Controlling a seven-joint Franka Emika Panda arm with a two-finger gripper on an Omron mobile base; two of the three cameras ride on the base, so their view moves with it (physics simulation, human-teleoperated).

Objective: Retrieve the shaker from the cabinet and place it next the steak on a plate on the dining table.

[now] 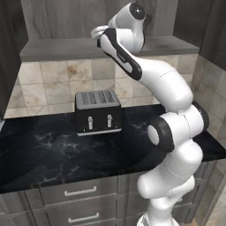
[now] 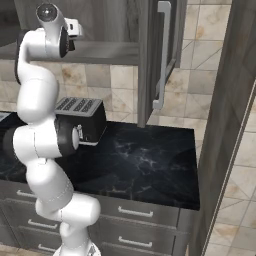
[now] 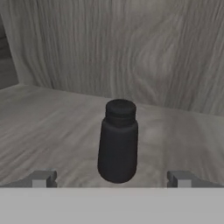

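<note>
The shaker (image 3: 117,142), a small black bottle with a narrower capped neck, stands upright on the grey wood-grain shelf board (image 3: 48,135) of the cabinet (image 1: 57,47). My gripper (image 3: 111,180) is open. Its two fingertips (image 3: 43,178) stand wide on either side of the shaker's base without touching it. From the base views, my arm reaches up with the hand (image 1: 99,32) at shelf height at the cabinet's front edge. The steak, the plate and the dining table are out of view.
A black toaster (image 1: 97,111) sits on the black marble counter (image 1: 44,154) below the cabinet. The open cabinet door (image 2: 159,55) juts out to the right of my arm. Grey drawers (image 1: 79,192) run under the counter. The cabinet's back wall (image 3: 131,48) rises close behind the shaker.
</note>
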